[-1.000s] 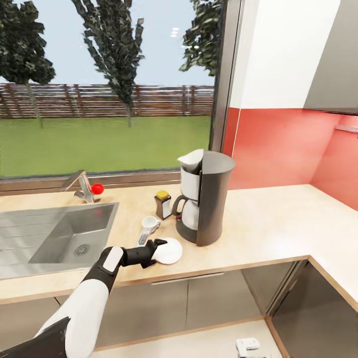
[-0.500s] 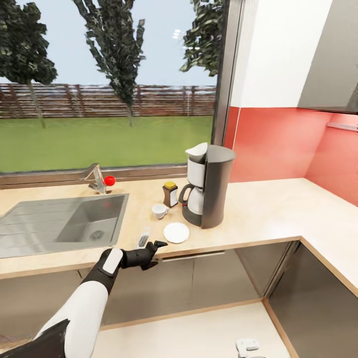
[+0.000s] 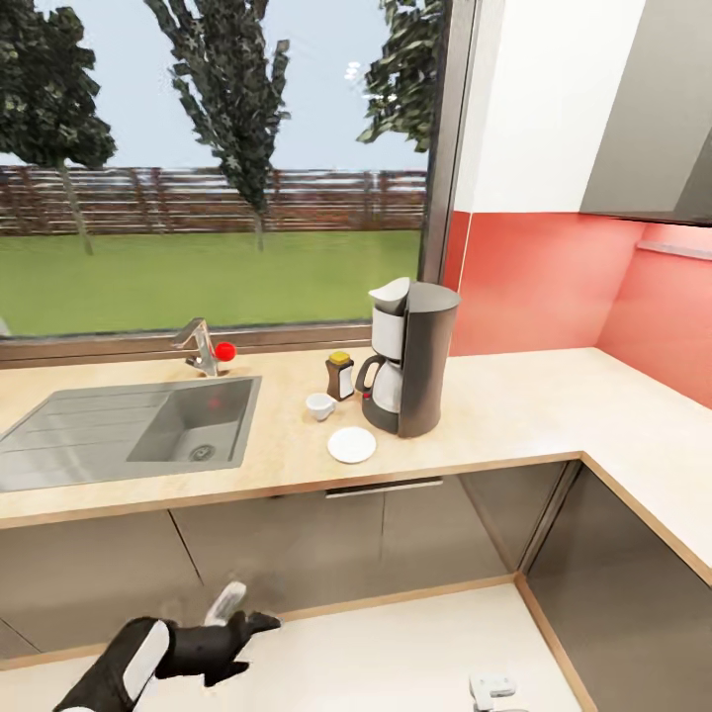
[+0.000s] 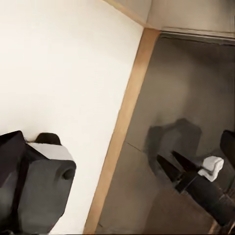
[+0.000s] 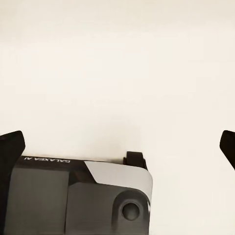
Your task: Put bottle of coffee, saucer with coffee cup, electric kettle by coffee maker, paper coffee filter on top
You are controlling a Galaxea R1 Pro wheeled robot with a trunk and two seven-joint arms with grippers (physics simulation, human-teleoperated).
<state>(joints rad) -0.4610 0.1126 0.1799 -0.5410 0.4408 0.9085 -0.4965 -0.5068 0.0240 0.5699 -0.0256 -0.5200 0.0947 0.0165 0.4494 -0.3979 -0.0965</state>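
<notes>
Coffee maker (image 3: 410, 358) stands on the kitchen tabletop (image 3: 514, 415) near the window, with a white paper coffee filter (image 3: 390, 293) at its top. Bottle of coffee (image 3: 339, 376) sits just beside it on the sink side. Coffee cup (image 3: 319, 405) stands on the tabletop in front of the bottle, apart from the saucer (image 3: 352, 444) — so cup-on-saucer is not yet done. Saucer lies flat near the tabletop's front edge, just in front of the coffee maker. No kettle among these things; that step looks pending too.

Left claw (image 3: 249, 624) hangs low in front of the grey cabinets (image 3: 297, 554), above the floor (image 3: 396, 663), well below the tabletop; left wrist view shows its dark finger tips at the frame's edges, wide apart and gripping nothing — released. Right claw (image 5: 117, 142): two dark finger tips at the frame's edges, wide apart, nothing between them, pale floor beyond.

Risks, judged from here: the saucer is close to the edge, so a clumsy reach for the cup could nudge it off. The cup is small and near the bottle — a wide approach could knock the bottle or clip the coffee maker and dislodge the filter. Raising the left arm from this low pose could hit the tabletop's underside edge.
</notes>
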